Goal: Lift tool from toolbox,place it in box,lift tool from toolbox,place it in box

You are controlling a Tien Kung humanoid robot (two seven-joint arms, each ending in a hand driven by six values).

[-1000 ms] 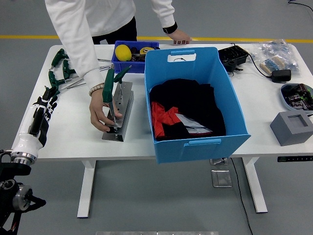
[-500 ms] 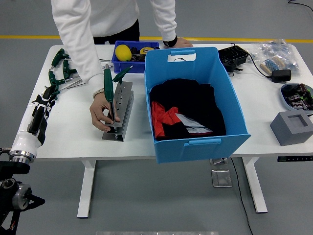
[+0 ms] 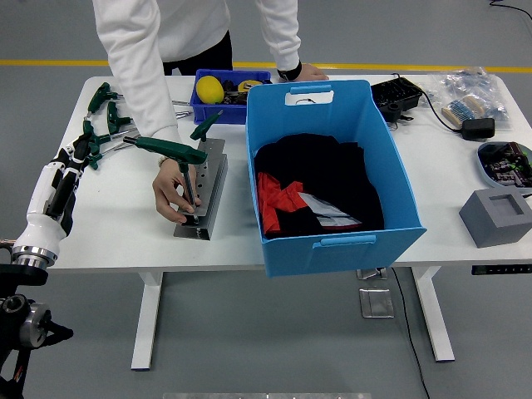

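Left hand [image 3: 73,158] moving near table's [image 3: 125,224] left edge, grip not discernible, while person's hand [image 3: 174,193] steadies a green T-handle tool [image 3: 170,153] upright in metal rack [image 3: 204,189] beside blue box [image 3: 332,179].

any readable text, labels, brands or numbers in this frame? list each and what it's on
None readable.
White label on the blue bin: dark mark, too small to read.
Bag on the red cloth inside the bin: print blurred.
Packets at the far right corner: no legible print.
Black device beside them: no legible marking.
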